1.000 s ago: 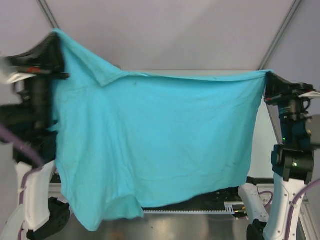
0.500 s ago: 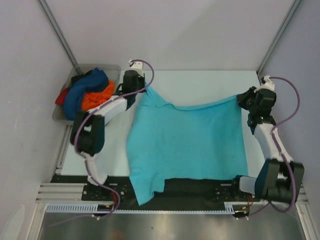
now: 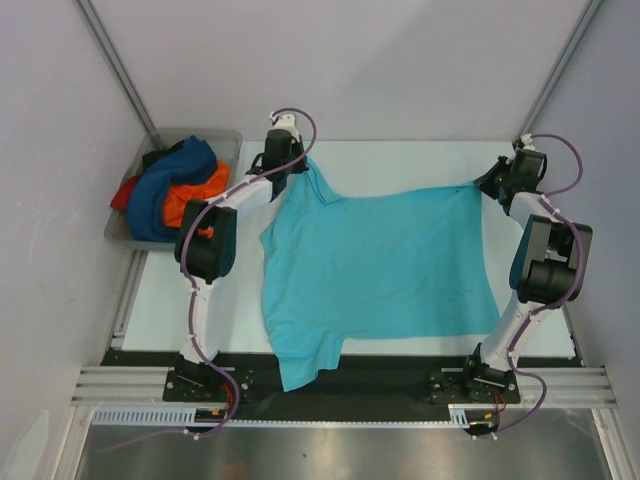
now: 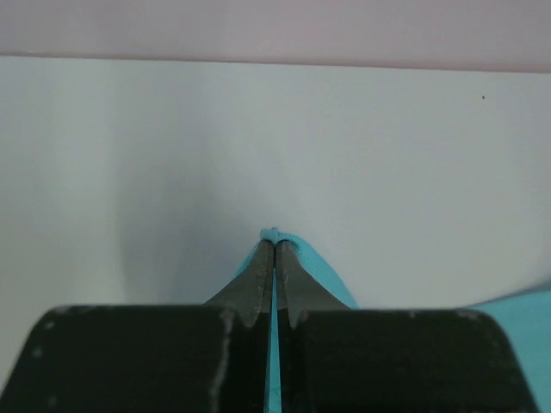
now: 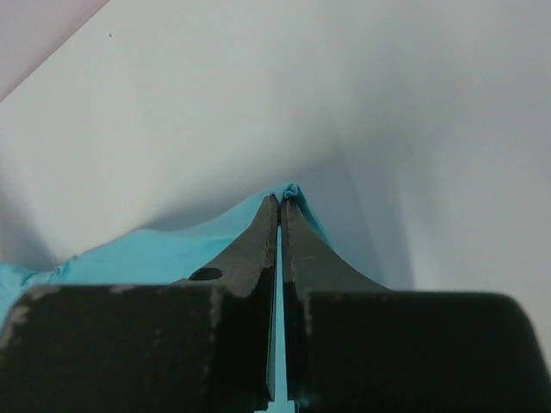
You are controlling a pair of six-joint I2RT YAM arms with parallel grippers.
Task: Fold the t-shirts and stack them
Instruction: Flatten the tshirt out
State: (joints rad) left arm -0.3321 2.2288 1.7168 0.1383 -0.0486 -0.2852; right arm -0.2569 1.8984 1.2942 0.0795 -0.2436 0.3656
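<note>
Top external view: left hand (image 3: 299,167) and right hand (image 3: 487,185) each clench a far corner of the turquoise t-shirt (image 3: 380,265), which is spread on the white counter (image 3: 400,160). One sleeve overhangs the near edge. A grey tray (image 3: 228,136) at far left holds other t-shirts (image 3: 172,190).

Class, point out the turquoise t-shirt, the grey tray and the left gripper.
turquoise t-shirt (image 3: 380,265), top view, middle of the cloth.
grey tray (image 3: 225,145), top view, bare far corner.
left gripper (image 4: 275,245), left wrist view, between its fingertips.

Bare table (image 3: 400,160) lies beyond the turquoise t-shirt (image 3: 390,260); the heaped tray (image 3: 220,134) blocks far left.
</note>
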